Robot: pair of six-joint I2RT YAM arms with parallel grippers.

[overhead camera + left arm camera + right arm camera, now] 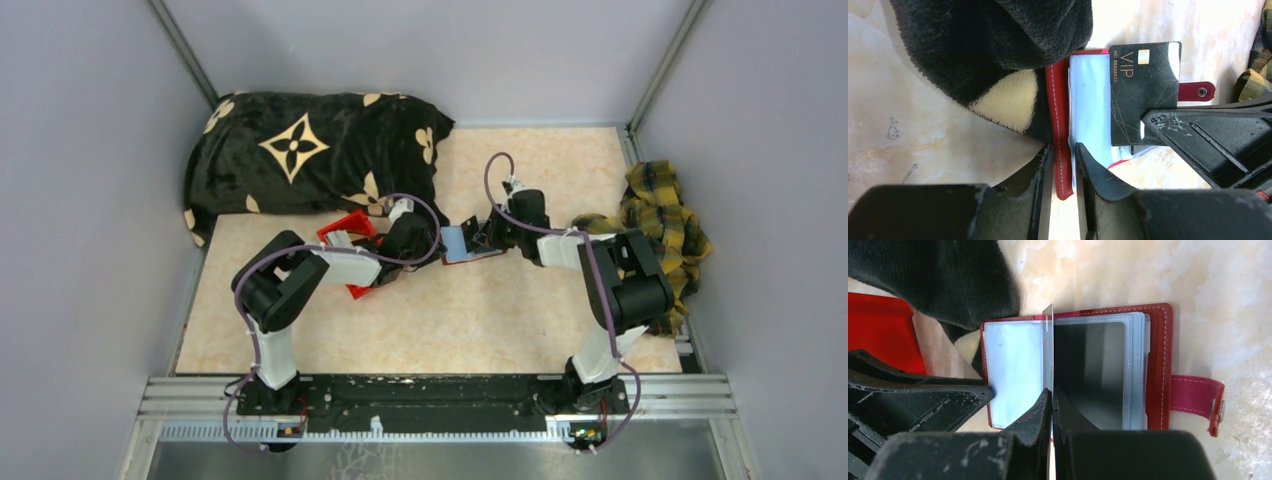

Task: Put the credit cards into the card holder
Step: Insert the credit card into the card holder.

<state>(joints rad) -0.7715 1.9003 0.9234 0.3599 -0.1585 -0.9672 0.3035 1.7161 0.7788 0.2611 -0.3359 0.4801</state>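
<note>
On a beige marbled table (440,320): along the far left, a black pillow (300,160) with tan flower print; at the right edge, a heaped yellow plaid cloth (665,215). Just in front of the pillow, partly under the left arm, a bright red bin (878,325). Near mid-table, between both wrists, the card holder (1158,365): lying open, dark-red cover down, blue-grey clear sleeves up, one edge against the pillow. Left gripper (1064,160) part open around the edge of that red cover, one finger to each side. Right gripper (1052,397) pinched tight on a credit card (1143,95), black with "VIP" lettering, held on edge over the holder's middle, between a single sleeve and the thicker stack of sleeves; already inside a sleeve or only touching one, impossible to tell. Smallest, the snap tab (1198,397), sticking out flat from the holder's outer side onto the table, just beside the right gripper's body.
</note>
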